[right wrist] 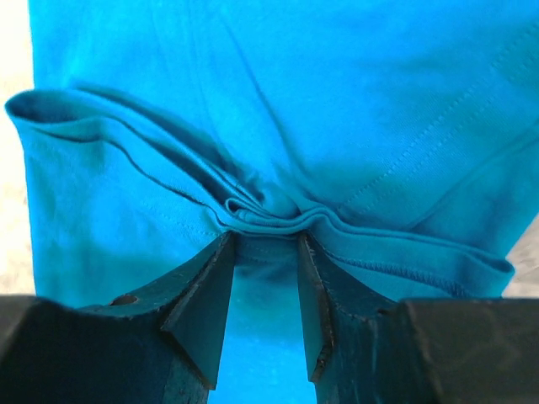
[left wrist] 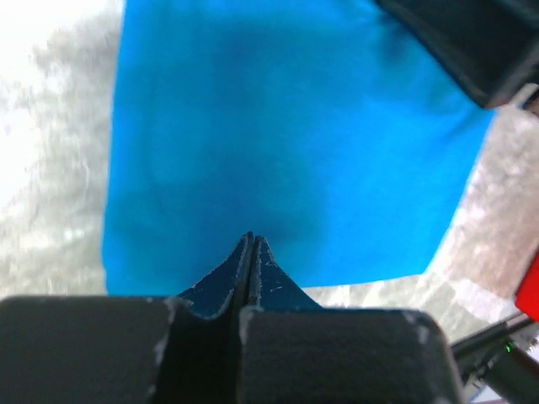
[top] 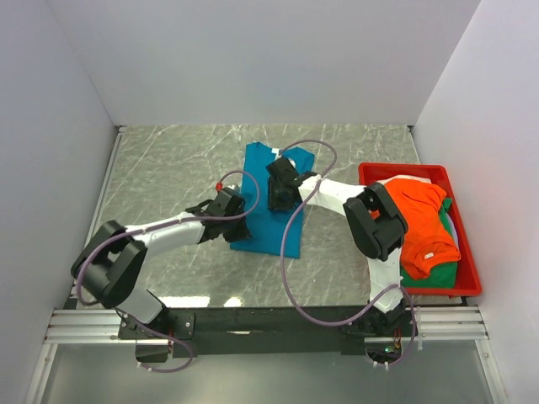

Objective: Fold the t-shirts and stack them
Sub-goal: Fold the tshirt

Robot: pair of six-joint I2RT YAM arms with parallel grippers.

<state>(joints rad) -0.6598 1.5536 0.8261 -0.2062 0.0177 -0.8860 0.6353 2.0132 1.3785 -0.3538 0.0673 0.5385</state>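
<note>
A teal-blue t-shirt (top: 263,225) lies partly folded as a long strip on the marble table's middle. My left gripper (top: 238,204) is shut and empty, its tips (left wrist: 251,240) resting over the shirt (left wrist: 286,143) near its left edge. My right gripper (top: 278,195) sits over the shirt's middle; in the right wrist view its jaws (right wrist: 265,240) are part open around a bunched fold of hem of the shirt (right wrist: 337,109), with a narrow gap between the fingers. An orange t-shirt (top: 421,219) lies on top of a green one (top: 446,271) and a white one (top: 452,225) in the bin.
The red plastic bin (top: 467,282) stands at the table's right edge beside the right arm. White walls close the table at the back and both sides. The right arm's black body (left wrist: 472,42) shows in the left wrist view's top right corner.
</note>
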